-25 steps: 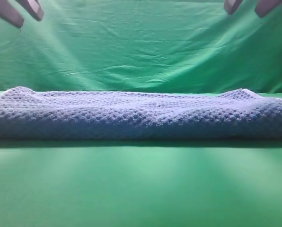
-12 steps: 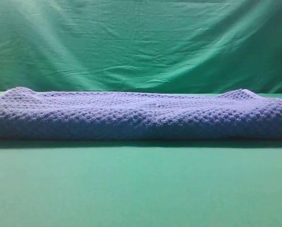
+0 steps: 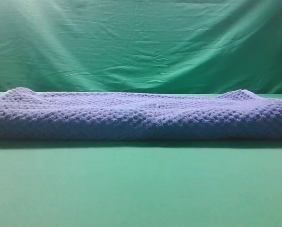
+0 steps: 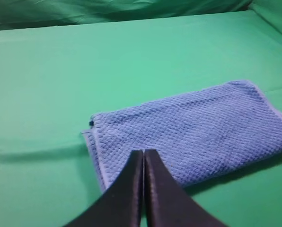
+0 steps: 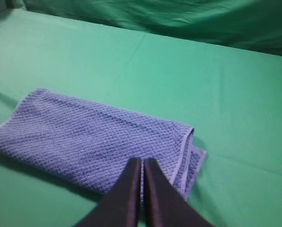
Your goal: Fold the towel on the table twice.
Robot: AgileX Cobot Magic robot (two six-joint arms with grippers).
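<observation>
The blue-grey waffle-weave towel lies folded into a long flat band across the green table, as wide as the exterior high view. In the left wrist view the towel shows its hemmed left end, and my left gripper hangs above that end, shut with nothing between its fingers. The right wrist view has the towel with its layered right end, and my right gripper is raised over it, shut and empty. Neither gripper appears in the exterior high view.
A wrinkled green backdrop curtain rises behind the table. Bare green tabletop stretches in front of and behind the towel in both wrist views.
Both grippers, seen open at the top corners of the exterior high view a second ago, have risen out of that view. The towel has not moved.
</observation>
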